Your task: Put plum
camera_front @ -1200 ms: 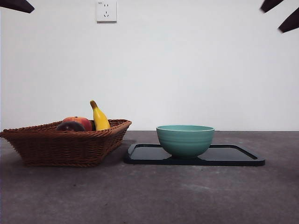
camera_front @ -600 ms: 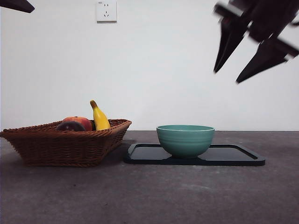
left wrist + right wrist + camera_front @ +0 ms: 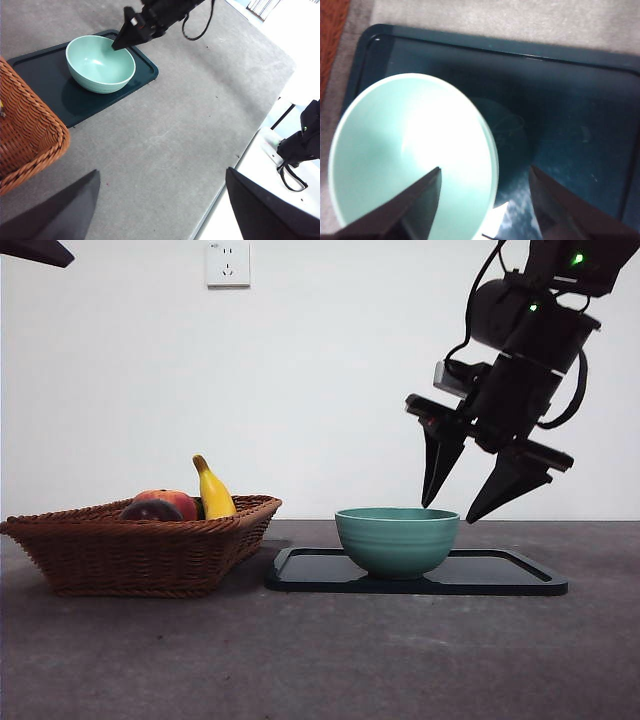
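Observation:
The plum point(image 3: 147, 511) shows only as a dark rounded top over the rim of the brown wicker basket point(image 3: 140, 550), just in front of a red-orange fruit point(image 3: 172, 502). It is hidden in both wrist views. My right gripper point(image 3: 449, 512) is open and empty, with its jaws straddling the right rim of the teal bowl point(image 3: 397, 540). In the right wrist view the gripper point(image 3: 485, 168) has one jaw over the bowl's point(image 3: 410, 150) inside and the other over the dark tray point(image 3: 570, 125). My left gripper point(image 3: 161, 172) is open and empty, high above the table.
A yellow banana point(image 3: 213, 495) stands up in the basket to the right of the fruits. The bowl point(image 3: 100, 62) sits on the left part of the tray point(image 3: 500, 575). The basket's corner point(image 3: 25, 130) lies close to the tray. The table's edge point(image 3: 235, 165) runs past the left gripper.
My right arm has come down from the top right corner to the bowl's right rim, jaws open. The left arm, fruits, basket and bowl have not moved.

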Action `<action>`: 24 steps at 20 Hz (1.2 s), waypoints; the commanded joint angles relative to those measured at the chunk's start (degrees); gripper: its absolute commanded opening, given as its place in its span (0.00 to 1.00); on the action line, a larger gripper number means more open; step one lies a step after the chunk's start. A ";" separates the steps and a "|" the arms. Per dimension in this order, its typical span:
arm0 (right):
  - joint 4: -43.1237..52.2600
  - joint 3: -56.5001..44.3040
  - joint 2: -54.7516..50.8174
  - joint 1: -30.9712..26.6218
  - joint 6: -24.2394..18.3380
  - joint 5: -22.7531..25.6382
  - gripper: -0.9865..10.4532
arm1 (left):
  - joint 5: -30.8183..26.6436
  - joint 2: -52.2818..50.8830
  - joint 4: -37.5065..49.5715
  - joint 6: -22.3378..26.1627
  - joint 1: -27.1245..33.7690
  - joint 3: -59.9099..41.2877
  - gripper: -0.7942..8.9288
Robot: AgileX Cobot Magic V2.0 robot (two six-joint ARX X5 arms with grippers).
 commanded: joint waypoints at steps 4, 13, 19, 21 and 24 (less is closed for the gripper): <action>0.72 1.22 3.17 0.46 -0.92 1.01 0.22 | 0.35 0.35 0.50 0.50 -0.20 0.52 0.50; 3.13 1.60 1.25 0.50 -0.87 1.60 0.10 | 0.33 0.35 0.50 0.50 -0.20 0.52 0.50; -0.81 1.66 -12.98 0.57 -3.02 2.32 0.10 | 0.35 0.35 0.50 0.52 -0.20 0.52 0.50; -5.11 1.66 -18.60 0.96 -5.11 2.34 0.10 | 0.33 0.35 0.50 0.55 -0.20 0.52 0.50; -12.48 1.64 -25.33 1.53 -7.67 2.36 0.10 | 0.33 0.35 0.50 0.57 -0.20 0.52 0.50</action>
